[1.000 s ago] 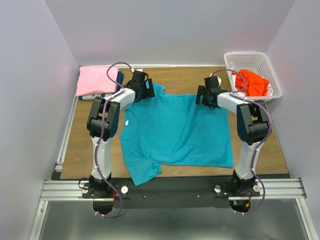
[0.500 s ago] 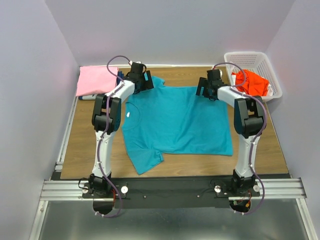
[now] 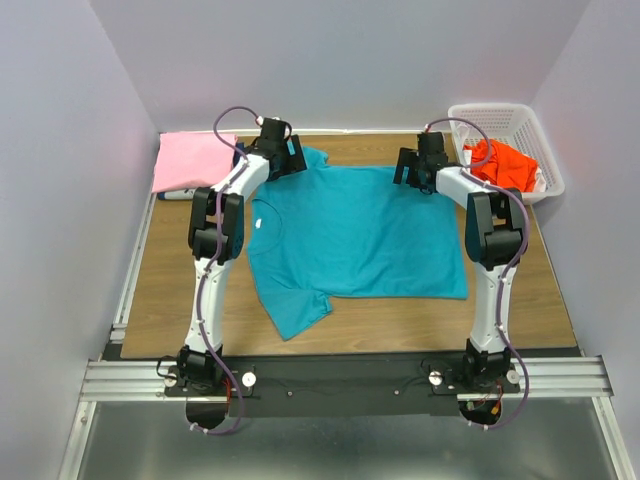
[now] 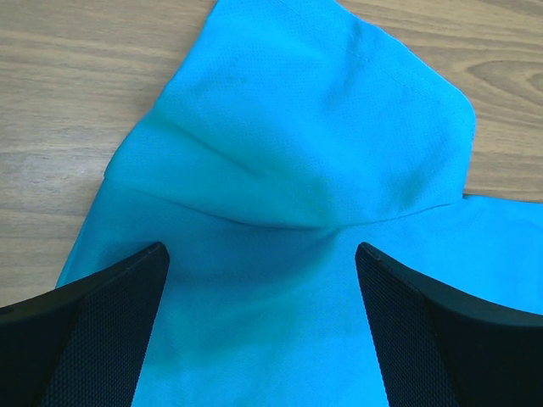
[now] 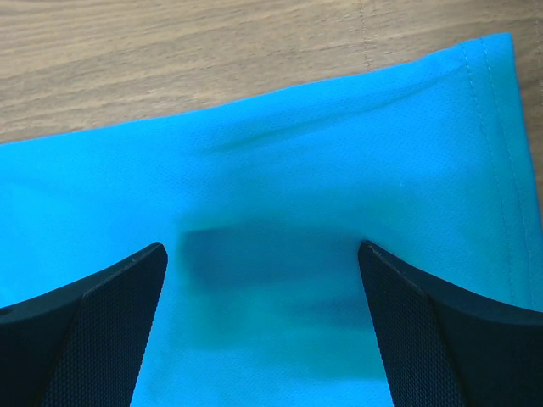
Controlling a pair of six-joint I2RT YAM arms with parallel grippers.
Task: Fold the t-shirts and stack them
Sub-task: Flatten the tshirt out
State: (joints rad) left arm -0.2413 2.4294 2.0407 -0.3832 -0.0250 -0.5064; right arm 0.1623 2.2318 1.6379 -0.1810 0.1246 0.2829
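Observation:
The teal t-shirt [image 3: 355,235] lies spread flat on the wooden table, its collar to the left. My left gripper [image 3: 290,158] is open just above its far left sleeve [image 4: 297,127], with the cloth between the jaws but not pinched. My right gripper [image 3: 412,168] is open above the far right hem corner [image 5: 475,102], and is also empty. The pink t-shirt [image 3: 192,160] lies folded at the back left, with a dark blue edge [image 3: 239,160] showing beside it. The orange-red t-shirt [image 3: 505,165] is bunched in the basket.
The white lattice basket [image 3: 500,112] stands at the back right corner. Grey walls close in the table on three sides. Bare wood [image 3: 180,280] shows to the left of the teal shirt and in front of it.
Both grippers have moved toward the far edge of the table. The teal shirt's far edge has shifted back with them and lies flatter and straighter.

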